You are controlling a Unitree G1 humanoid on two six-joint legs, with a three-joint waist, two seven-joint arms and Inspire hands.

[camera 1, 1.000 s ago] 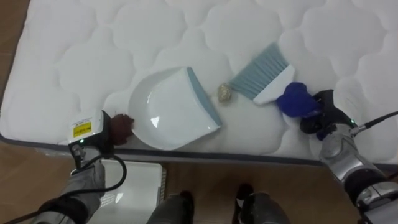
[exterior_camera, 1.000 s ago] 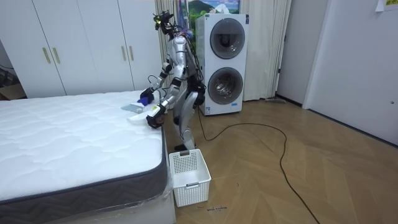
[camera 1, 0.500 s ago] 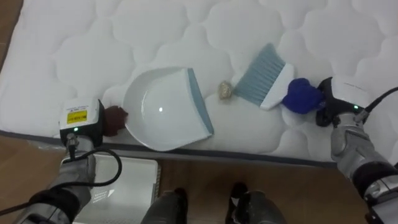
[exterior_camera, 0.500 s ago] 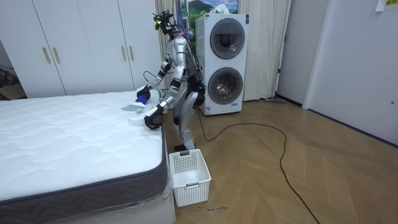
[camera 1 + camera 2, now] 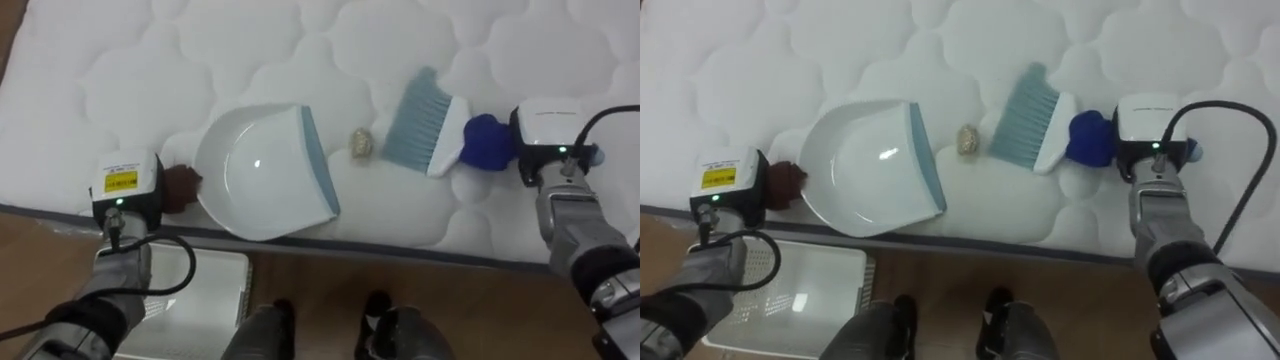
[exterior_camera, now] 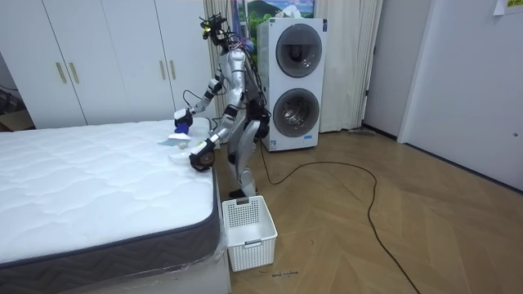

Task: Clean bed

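Swung round since a second ago, the right robot hand [image 5: 552, 135] now sits over the blue handle of the pale-blue-bristled brush [image 5: 425, 120], clasping it. Sweeping looks unfinished: the small beige crumpled scrap [image 5: 361, 144] lies between the bristles and the white plastic dustpan [image 5: 262, 170]. The left robot hand [image 5: 125, 185] is at the pan's brown handle, grip impossible to tell. Below the white quilted bed [image 5: 200, 60], a white slatted basket [image 6: 249, 231] stands on the wooden floor [image 6: 368, 229].
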